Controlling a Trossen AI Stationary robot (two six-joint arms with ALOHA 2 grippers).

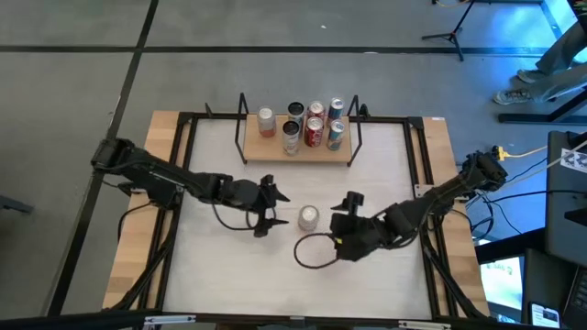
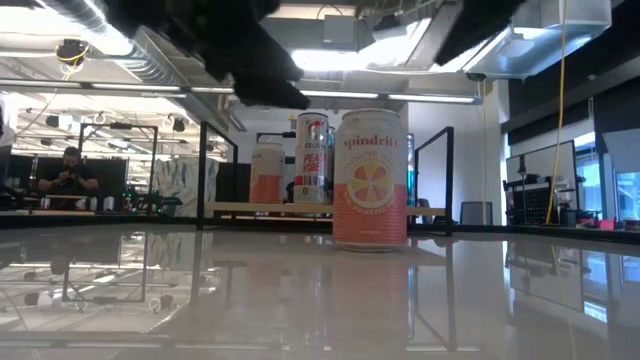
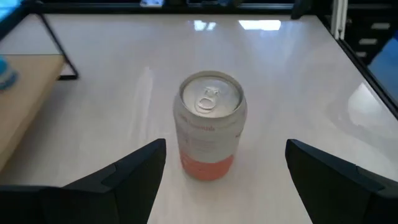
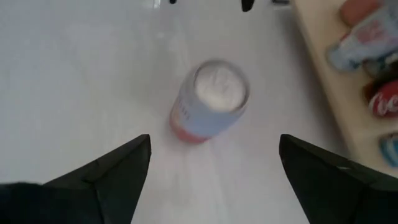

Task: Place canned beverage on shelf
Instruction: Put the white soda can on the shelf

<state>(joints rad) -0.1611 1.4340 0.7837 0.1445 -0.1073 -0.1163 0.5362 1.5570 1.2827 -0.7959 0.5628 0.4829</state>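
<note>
A pink-and-white beverage can point(image 1: 308, 216) point(image 2: 371, 180) stands upright on its base on the white tabletop, near the middle. My left gripper point(image 1: 272, 213) is open just to its left, with the can point(image 3: 209, 124) ahead of its spread fingers and not touching them. My right gripper point(image 1: 341, 220) is open just to the can's right and looks down on the can point(image 4: 210, 102) from above. The shelf point(image 1: 298, 151), a light-wood board with black wire uprights, sits at the table's far side and holds several cans.
The shelf's board point(image 3: 25, 106) point(image 4: 336, 93) lies beyond the can. Its cans point(image 1: 312, 124) fill the middle and right; the left end holds a can too. A black frame point(image 1: 183, 165) runs round the tabletop. A cable loop point(image 1: 307, 252) lies near my right gripper.
</note>
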